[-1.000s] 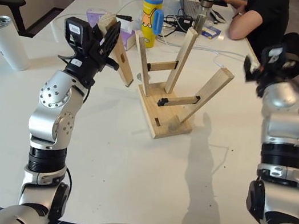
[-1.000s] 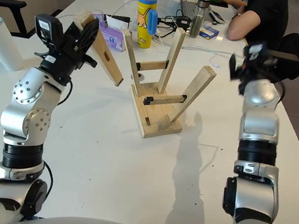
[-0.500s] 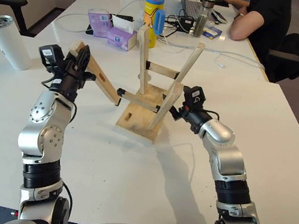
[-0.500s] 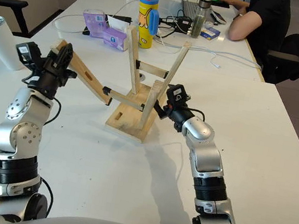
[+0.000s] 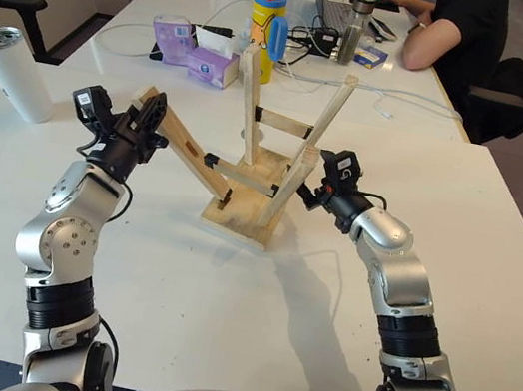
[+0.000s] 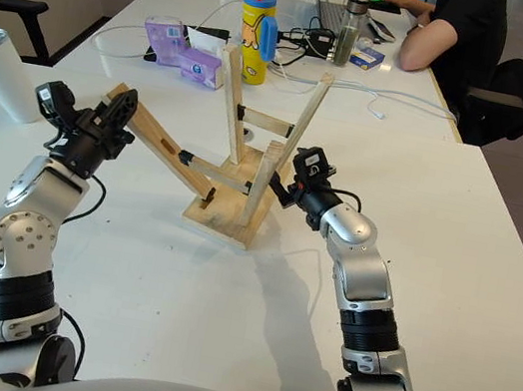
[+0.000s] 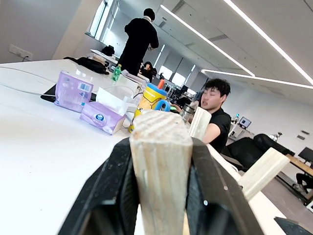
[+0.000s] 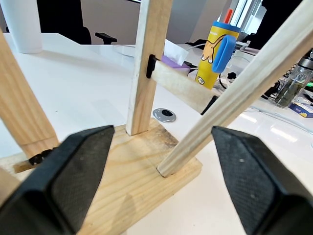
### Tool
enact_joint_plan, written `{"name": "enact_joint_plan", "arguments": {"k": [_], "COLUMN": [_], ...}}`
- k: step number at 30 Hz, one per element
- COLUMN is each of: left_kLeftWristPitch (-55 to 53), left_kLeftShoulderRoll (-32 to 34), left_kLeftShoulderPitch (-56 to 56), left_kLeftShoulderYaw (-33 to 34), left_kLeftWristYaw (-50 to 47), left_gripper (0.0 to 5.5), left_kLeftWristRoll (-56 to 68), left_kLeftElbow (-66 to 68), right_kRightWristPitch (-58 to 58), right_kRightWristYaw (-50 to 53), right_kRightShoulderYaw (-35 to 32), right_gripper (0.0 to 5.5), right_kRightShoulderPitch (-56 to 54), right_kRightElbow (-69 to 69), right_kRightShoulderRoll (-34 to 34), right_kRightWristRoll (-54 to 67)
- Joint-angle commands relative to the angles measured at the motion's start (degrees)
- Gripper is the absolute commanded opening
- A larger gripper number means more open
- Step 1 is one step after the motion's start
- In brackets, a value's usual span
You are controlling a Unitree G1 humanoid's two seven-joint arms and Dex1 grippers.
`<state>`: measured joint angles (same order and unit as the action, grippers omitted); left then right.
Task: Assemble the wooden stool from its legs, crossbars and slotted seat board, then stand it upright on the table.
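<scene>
Legs are counted at four. Three are set in the slotted seat board [image 5: 239,222], which is laid flat on the white table [image 5: 245,345] with the legs pointing up: an upright leg [image 5: 249,102], a slanted far leg [image 5: 329,116] and a near leg [image 5: 281,197]. The fourth leg [image 5: 184,146] is leaned in from the board's left, its foot at the board's edge. Its top is clamped between the closed fingers [image 7: 117,186] of the left gripper [image 5: 146,123].

Two crossbars are seen above the board. An upper crossbar [image 5: 284,124] is fixed between the upright and slanted far legs, and a lower crossbar [image 5: 245,174] is run from the near leg to just beside the fourth leg. The right gripper [image 5: 308,192] is held beside the near leg at the board's right, its fingers [image 8: 73,171] spread wide with nothing gripped.

The board is placed well in from every table edge, with broad tabletop on its near and right sides. Beyond it, one yellow cup [image 5: 262,39] and two purple tissue packs [image 5: 173,36] [image 5: 210,65] are grouped. One white tumbler [image 5: 7,70] is stood far to the board's left.
</scene>
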<state>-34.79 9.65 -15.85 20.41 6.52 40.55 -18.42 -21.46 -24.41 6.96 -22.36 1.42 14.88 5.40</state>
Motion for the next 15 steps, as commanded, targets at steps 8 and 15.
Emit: {"name": "enact_joint_plan", "arguments": {"k": [8,15], "left_kLeftWristPitch": [-4.71,-8.04], "left_kLeftShoulderRoll": [2.84,3.87], "left_kLeftShoulderPitch": [4.08,2.27], "left_kLeftShoulderYaw": [-0.89,1.82], "left_kLeftWristYaw": [-2.19,-4.74], "left_gripper": [1.03,1.03], "left_kLeftWristRoll": [0.26,5.78], "left_kLeftElbow": [-1.78,-3.09], "right_kRightWristPitch": [-0.6,-0.27], "right_kRightWristYaw": [-0.07,0.21], "right_kRightShoulderYaw": [-0.81,-0.83], "right_gripper": [3.7,3.7], "right_kRightShoulderPitch": [-0.4,-0.26], "right_kRightElbow": [-0.6,-0.86], "right_kRightShoulderRoll": [0.9,1.0], "right_kRightWristRoll": [-0.18,-0.21]}}
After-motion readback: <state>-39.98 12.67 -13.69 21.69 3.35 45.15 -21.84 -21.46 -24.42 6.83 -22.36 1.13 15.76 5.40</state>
